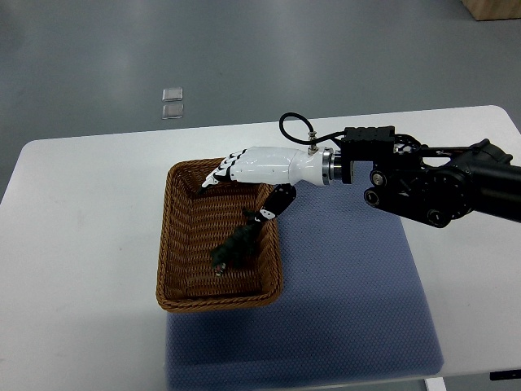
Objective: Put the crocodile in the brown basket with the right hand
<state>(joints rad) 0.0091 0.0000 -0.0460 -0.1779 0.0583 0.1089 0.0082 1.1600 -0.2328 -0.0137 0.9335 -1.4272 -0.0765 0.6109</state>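
Right hand (248, 183) hovers over the brown basket (175, 244), fingers spread, nothing gripped. The crocodile (236, 244) lies inside by the basket's right wall, with a blue mat (358, 301) covering part of the table (81, 244).

Glossy white moulded right hand (248, 175) with black finger joints, silver metal wrist ring (328, 166), 1 looping black cable (296, 124), matte black jointed forearm (431, 183) with round screw bosses

the right arm (431, 183) reaches in from three o'clock toward nine, its white right hand (248, 183) palm down, fingers loosely spread, thumb angled toward seven o'clock.
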